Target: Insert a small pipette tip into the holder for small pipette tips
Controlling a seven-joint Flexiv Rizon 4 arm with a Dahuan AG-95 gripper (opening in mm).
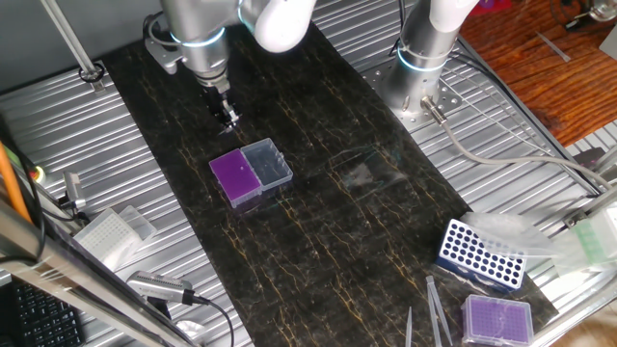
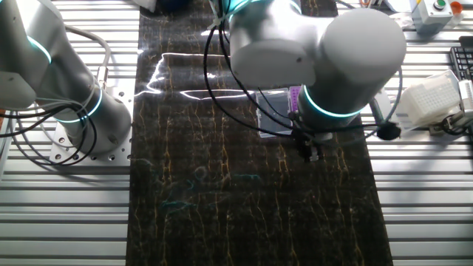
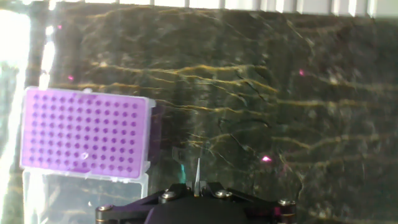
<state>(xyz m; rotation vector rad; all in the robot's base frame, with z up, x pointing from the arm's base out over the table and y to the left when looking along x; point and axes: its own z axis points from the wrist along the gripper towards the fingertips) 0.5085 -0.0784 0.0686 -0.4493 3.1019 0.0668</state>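
Tool (image 3: 198,186) clamped on pipette tip (image 3: 198,171), hovering just beside purple holder (image 3: 84,132), lid (image 1: 267,163) open.

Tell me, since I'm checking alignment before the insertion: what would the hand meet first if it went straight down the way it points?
Probably the bare dark mat, not the holder. In the hand view the hand, shut on a thin pipette tip, sits beside the purple grid; depth is unclear.

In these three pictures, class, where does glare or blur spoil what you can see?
Hand view: strong glare washes out the left edge beside the holder; the gripper is dark. Other fixed view: white reflections streak the dark mat. One fixed view: evenly lit, slightly soft.
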